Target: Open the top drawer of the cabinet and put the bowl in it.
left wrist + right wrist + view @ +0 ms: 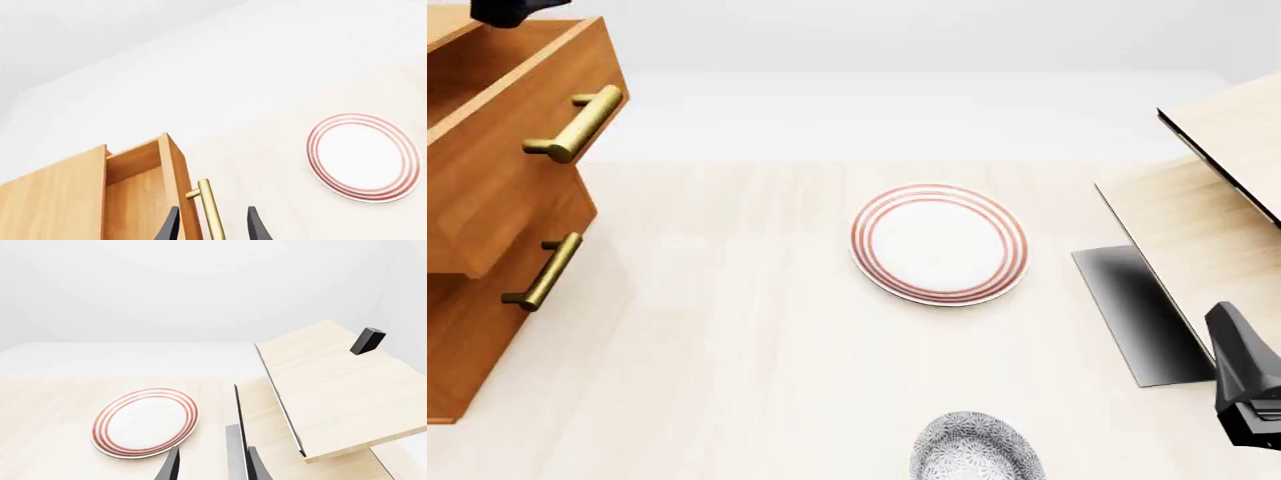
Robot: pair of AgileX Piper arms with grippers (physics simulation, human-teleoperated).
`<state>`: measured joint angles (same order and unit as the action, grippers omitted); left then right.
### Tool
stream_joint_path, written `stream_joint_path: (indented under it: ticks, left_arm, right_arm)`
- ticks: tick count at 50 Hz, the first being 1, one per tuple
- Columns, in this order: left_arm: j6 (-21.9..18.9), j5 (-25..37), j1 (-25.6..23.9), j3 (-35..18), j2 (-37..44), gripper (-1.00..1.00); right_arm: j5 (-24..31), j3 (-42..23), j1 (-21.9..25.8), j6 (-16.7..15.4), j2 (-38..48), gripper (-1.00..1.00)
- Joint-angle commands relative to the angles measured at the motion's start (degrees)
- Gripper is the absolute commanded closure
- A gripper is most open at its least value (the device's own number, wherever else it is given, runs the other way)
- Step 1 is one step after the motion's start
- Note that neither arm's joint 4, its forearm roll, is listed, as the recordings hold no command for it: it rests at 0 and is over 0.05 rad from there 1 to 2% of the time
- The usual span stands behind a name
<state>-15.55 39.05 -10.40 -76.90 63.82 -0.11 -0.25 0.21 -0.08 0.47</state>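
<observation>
The cabinet (461,370) stands at the table's left edge. Its top drawer (501,190) is pulled out, and the brass handle (574,125) on its front is free. In the left wrist view the drawer (137,195) shows its hollow inside. My left gripper (213,227) hovers open above that drawer, its fingertips framing the handle (210,210) without touching it. In the front view only a dark bit of the left arm (514,10) shows. The speckled bowl (974,450) sits at the table's near edge, cut off by the frame. My right gripper (213,467) is open and holds nothing, off to the bowl's right.
A white plate with red rings (938,243) lies mid-table, between cabinet and right arm (1244,390). A pale wooden structure with a dark panel (1214,230) fills the right side, with a small dark block (367,340) on top. A lower drawer handle (545,272) juts out below.
</observation>
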Motion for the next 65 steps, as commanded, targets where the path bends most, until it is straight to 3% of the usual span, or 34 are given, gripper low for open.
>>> stream_joint_path:
  ticks: [1, 9, 21, 24, 41, 48, 65]
  left_arm:
    - [6.07, 6.96, 3.47, -5.44, 3.13, -1.0]
    - [8.41, 10.42, 6.29, -6.22, 4.35, -1.0]
    - [10.56, 12.86, 6.78, -7.91, 7.19, -1.0]
    - [12.84, 13.33, 5.75, -8.05, 9.39, -1.0]
    - [12.83, 15.63, 8.21, -9.2, 12.6, -1.0]
    - [12.84, 15.44, 10.68, -7.04, 12.82, -1.0]
    - [13.81, 13.69, 11.23, -5.04, 13.24, -1.0]
  right_arm:
    - [-0.02, 0.01, -0.04, 0.03, 0.07, -1.0]
    - [-0.02, 0.0, -0.03, 0.02, 0.05, -1.0]
    - [-0.02, 0.0, -0.03, 0.03, 0.04, -1.0]
    - [-0.01, 0.0, -0.04, 0.01, 0.05, -1.0]
    - [-0.02, 0.01, -0.04, 0.04, 0.05, -1.0]
    - [-0.01, 0.0, -0.03, 0.01, 0.02, -1.0]
    - [-0.02, 0.0, -0.04, 0.02, 0.03, -1.0]
